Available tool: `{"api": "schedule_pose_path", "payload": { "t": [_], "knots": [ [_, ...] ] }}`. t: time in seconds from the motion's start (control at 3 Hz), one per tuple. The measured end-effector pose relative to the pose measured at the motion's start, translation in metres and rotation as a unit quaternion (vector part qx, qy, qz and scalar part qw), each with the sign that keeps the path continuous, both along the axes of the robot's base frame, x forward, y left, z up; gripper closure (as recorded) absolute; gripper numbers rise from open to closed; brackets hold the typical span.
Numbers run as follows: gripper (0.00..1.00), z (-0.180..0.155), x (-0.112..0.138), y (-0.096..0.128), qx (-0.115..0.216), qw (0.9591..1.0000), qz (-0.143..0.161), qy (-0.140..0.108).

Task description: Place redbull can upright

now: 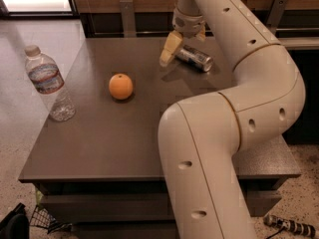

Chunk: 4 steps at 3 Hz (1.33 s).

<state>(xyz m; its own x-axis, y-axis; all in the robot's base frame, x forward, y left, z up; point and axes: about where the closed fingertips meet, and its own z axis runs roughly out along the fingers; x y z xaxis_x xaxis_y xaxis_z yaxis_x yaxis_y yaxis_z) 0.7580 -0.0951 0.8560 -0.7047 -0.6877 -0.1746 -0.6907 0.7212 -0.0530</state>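
Observation:
The redbull can [195, 58] lies on its side at the far middle of the dark table [114, 143], its shiny top pointing right and towards me. My gripper [182, 48] hangs just above the can's far left end, open. One cream finger [168, 50] points down to the left of the can. The other finger [201, 32] shows only partly behind the wrist. The gripper holds nothing.
An orange [121, 86] sits left of the middle of the table. A clear plastic water bottle [49, 83] stands upright near the left edge. My arm's big white links [234, 133] cover the table's right side. Metal brackets stand behind the far edge.

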Motion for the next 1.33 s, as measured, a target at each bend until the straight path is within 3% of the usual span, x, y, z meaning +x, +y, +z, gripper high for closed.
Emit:
{"api": "schedule_pose_path", "payload": {
  "t": [0.33,1.0,1.33],
  "knots": [
    [0.0,-0.003,0.0,0.004,-0.001,0.9997,0.023,0.003],
    [0.0,-0.012,0.009,-0.005,-0.059,0.9966,0.057,0.001],
    [0.0,-0.02,0.013,-0.012,-0.087,0.9946,0.055,0.006]
  ]
}}
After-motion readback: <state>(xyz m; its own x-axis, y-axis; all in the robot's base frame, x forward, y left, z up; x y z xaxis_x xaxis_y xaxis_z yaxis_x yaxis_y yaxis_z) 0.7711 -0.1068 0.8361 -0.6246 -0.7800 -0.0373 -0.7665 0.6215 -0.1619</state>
